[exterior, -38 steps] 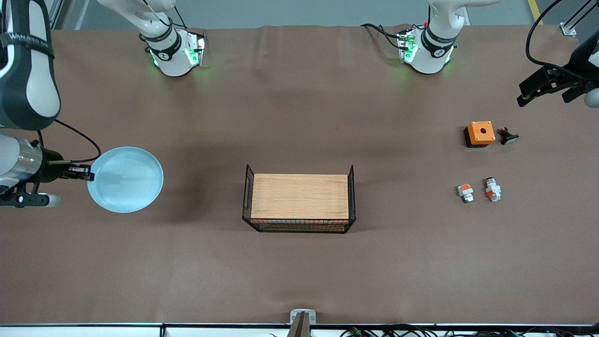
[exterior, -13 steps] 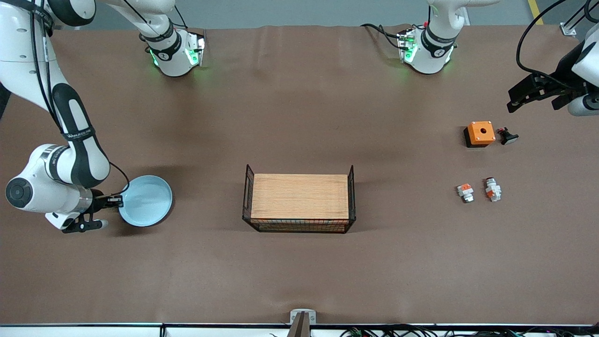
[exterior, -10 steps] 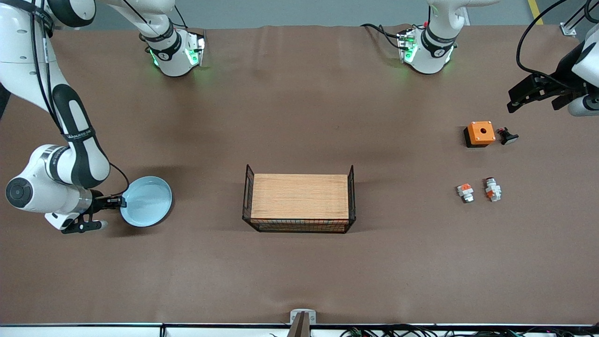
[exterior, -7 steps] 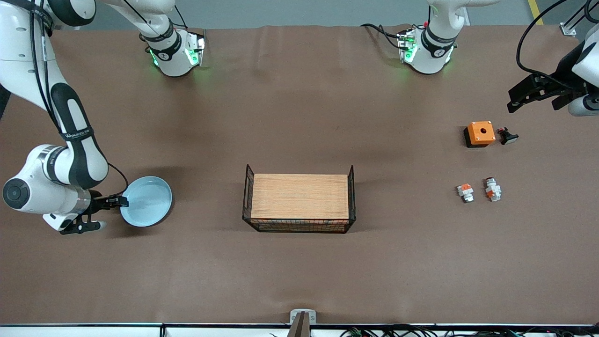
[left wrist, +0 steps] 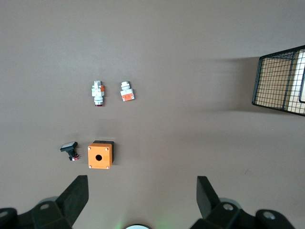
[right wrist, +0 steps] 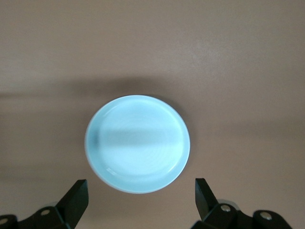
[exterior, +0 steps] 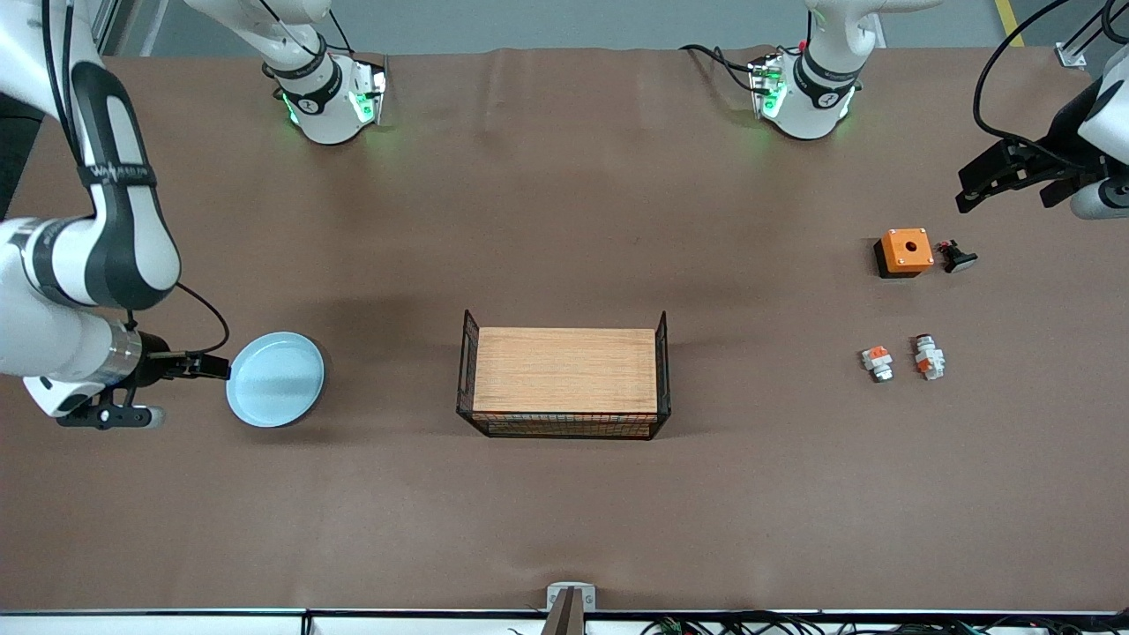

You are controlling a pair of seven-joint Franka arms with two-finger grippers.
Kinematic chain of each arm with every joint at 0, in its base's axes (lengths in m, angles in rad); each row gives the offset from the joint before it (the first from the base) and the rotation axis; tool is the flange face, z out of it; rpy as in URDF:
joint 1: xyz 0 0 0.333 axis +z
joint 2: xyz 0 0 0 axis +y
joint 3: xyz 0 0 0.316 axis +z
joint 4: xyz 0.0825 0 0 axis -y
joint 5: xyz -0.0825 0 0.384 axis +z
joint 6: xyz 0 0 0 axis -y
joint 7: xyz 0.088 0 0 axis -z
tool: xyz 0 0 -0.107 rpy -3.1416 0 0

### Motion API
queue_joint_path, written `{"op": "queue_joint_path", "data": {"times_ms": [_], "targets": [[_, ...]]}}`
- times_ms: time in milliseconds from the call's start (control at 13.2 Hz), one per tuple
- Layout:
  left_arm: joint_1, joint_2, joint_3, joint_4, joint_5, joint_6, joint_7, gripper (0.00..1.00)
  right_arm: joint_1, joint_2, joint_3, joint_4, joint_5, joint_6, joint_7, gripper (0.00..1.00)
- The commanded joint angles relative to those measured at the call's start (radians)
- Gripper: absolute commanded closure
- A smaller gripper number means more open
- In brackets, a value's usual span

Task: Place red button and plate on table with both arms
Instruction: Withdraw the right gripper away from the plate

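The pale blue plate (exterior: 275, 379) lies flat on the brown table (exterior: 564, 511) near the right arm's end; it also shows in the right wrist view (right wrist: 137, 143). My right gripper (exterior: 210, 366) (right wrist: 139, 187) is open and empty, raised well above the table, higher than the plate and apart from it. The red button (exterior: 926, 356) (left wrist: 98, 92), white with orange marks and a dark end cap, lies on the table near the left arm's end. My left gripper (exterior: 979, 187) (left wrist: 141, 183) is open and empty, up over the table beside the small parts.
A white-grey piece with a square orange top (exterior: 877, 362) lies beside the button. An orange box with a round hole (exterior: 905, 251) and a small black part (exterior: 955, 257) lie farther from the front camera. A wire basket holding a wooden board (exterior: 564, 370) stands mid-table.
My right gripper has set the plate down on the table, opened, and risen above it. The left arm has barely moved.
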Motion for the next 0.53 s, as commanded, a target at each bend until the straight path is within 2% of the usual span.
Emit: {"op": "queue_joint_path", "data": {"times_ms": [0,303,455], "targets": [[0.002,-0.004,-0.001,-0.001,0.002,-0.005,0.007,0.00,0.037,-0.117,-0.002,-0.026,-0.020,-0.058,0.076,0.01],[0.001,-0.005,-0.002,-0.001,0.002,-0.005,-0.001,0.00,0.054,-0.288,0.003,-0.020,-0.020,-0.162,0.066,0.00],[0.001,-0.004,-0.002,-0.001,0.002,-0.006,-0.001,0.00,0.053,-0.333,0.003,0.013,-0.020,-0.240,0.061,0.00]]}}
